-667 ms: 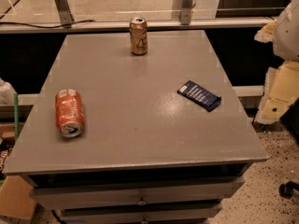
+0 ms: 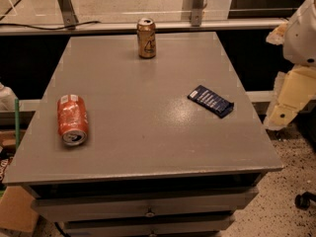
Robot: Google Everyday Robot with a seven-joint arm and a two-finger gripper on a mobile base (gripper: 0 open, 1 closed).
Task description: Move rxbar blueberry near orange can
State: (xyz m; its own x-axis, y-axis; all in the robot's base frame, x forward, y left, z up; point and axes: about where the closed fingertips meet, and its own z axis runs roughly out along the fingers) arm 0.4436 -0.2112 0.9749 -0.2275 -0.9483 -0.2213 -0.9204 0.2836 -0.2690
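Observation:
The rxbar blueberry (image 2: 211, 100) is a flat dark navy bar with faint white print. It lies flat on the right side of the grey table (image 2: 148, 132), turned at an angle. The orange can (image 2: 146, 37) is golden-bronze with a silver top and a dark mark. It stands upright at the far middle of the table. My gripper (image 2: 286, 102) is a cream-coloured part hanging off the white arm beyond the table's right edge. It is to the right of the bar and apart from it, and it holds nothing that I can see.
A brighter red-orange can (image 2: 72, 119) with white markings lies on its side at the table's left. Drawers (image 2: 148, 201) run under the front edge. A cardboard box (image 2: 17, 209) sits on the floor at lower left. A metal rail and posts (image 2: 64, 4) stand behind the table.

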